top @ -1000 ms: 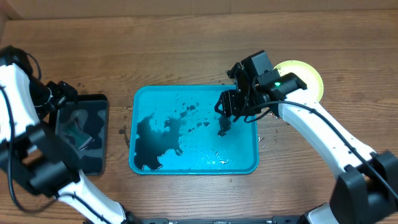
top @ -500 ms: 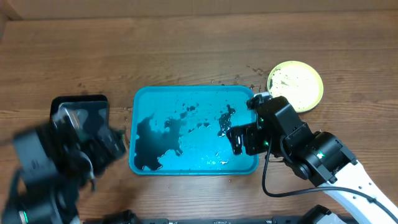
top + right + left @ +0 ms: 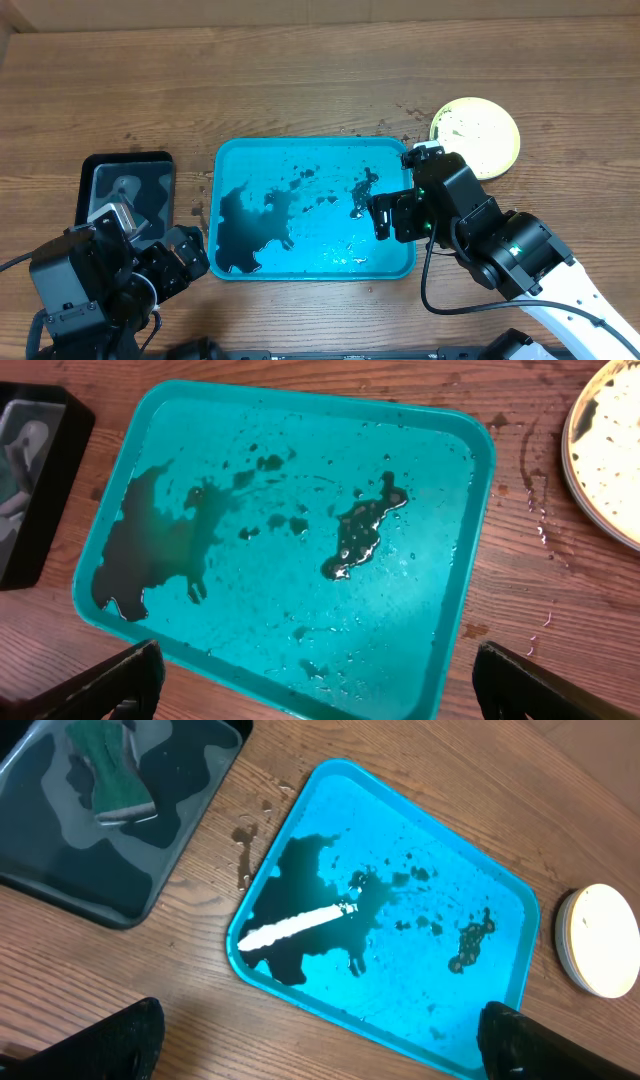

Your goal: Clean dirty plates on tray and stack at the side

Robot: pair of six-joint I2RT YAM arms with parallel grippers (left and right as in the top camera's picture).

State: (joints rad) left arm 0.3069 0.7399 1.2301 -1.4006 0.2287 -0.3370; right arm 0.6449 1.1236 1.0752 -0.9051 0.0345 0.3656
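left tool [image 3: 324,1036] wide open, empty | right tool [image 3: 318,678] wide open, empty (tray [image 3: 320,240] wet)

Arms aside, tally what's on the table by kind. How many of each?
Trays: 2 (turquoise tray, black tray)
Sponges: 1 (green sponge)
Plates seen: 1 (yellow-green plate; any beneath it are hidden)
Total: 4

Turquoise tray [image 3: 330,255] lying flat, dark puddles [image 3: 250,225] inside. Plates [image 3: 475,138] stacked beside its far-right corner, top one specked.
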